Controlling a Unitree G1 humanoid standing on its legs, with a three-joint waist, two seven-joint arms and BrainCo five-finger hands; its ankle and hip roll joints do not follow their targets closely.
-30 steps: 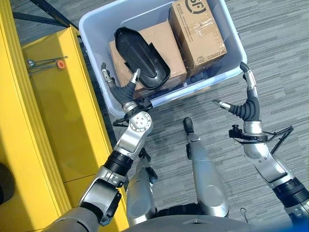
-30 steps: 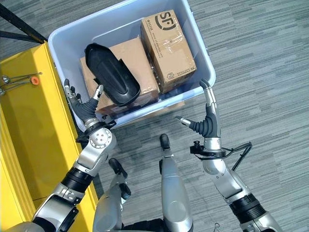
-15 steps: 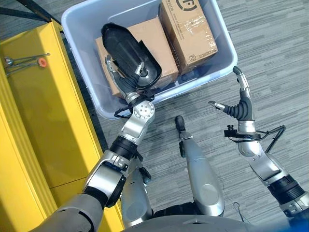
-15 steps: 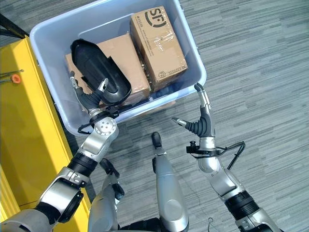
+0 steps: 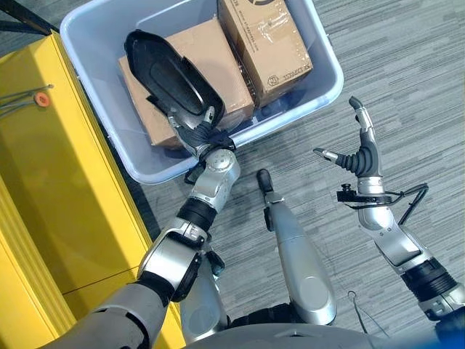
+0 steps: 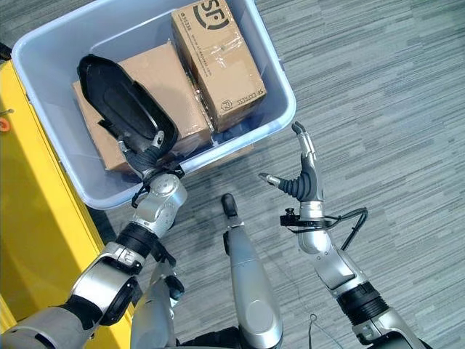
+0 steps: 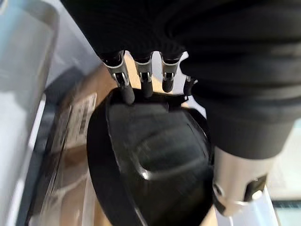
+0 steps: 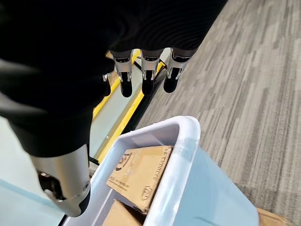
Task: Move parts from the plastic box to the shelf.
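Left robot hand (image 5: 197,131) reaches for black part (image 5: 166,75) (in box (image 5: 320,51)).

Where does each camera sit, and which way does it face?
Left eye view: on the head, looking down at the pale blue plastic box; both arms show.
Right eye view: beside it, same scene.
Left wrist view: on the left arm, along the left hand to the black moulded plastic part.
Right wrist view: on the right arm, along the open right hand to the box rim and grey carpet.
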